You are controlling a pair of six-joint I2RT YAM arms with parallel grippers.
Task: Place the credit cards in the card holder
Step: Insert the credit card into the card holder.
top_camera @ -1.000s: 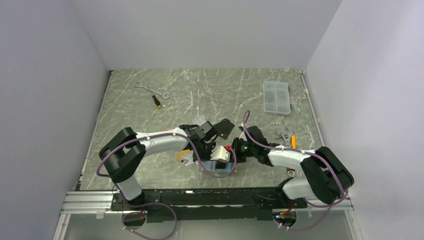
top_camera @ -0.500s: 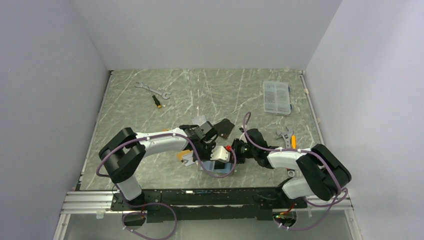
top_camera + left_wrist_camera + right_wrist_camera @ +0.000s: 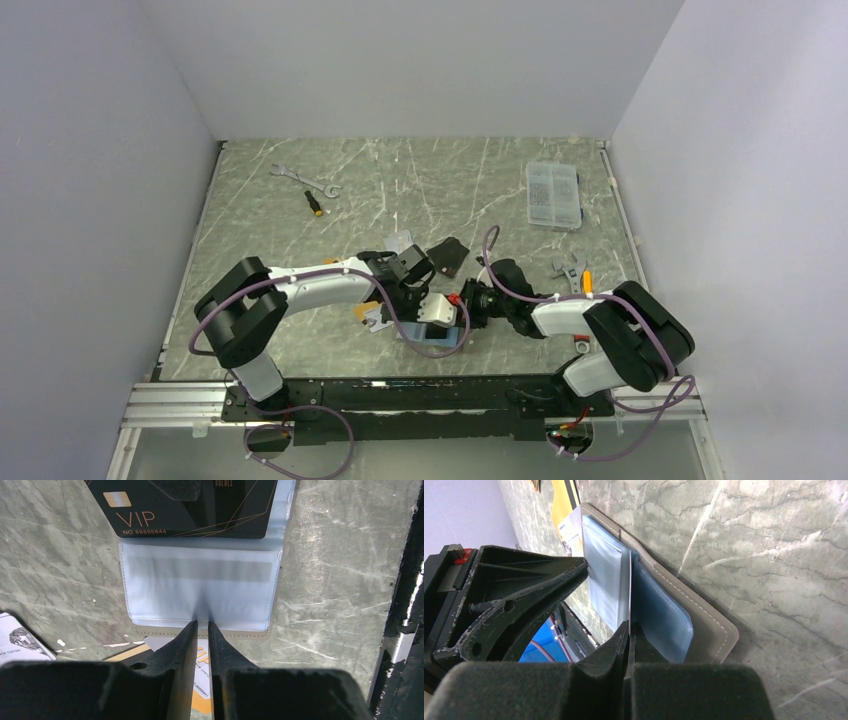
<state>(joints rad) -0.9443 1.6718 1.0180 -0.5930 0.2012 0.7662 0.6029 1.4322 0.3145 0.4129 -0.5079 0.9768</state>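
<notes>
Right gripper (image 3: 629, 625) pinches one sleeve (image 3: 606, 575) of the single card holder (image 3: 714, 625) by the tabletop's (image 3: 300, 220) near edge; left gripper (image 3: 202, 626) narrowly parted above it; several credit cards (image 3: 150, 510) show.

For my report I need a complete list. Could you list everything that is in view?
grey-taupe card holder with pale blue clear sleeves: 1, open, table's near middle
black VIP card: 1, at the holder's right sleeve
gold-orange card: 1, left of holder
silver-grey printed card: 1, beside the gold-orange one
pale flat card: 1, behind left hand
black folded pouch: 1, behind both hands
silver wrenches: 2, far left; right
small black-and-yellow tool: 1, by far-left wrench
orange-handled tool: 1, by right wrench
clear compartment box: 1, far right
green marbled table: 1, under everything
left hand: black, at holder's left edge
right hand: black, shut on one sleeve
</notes>
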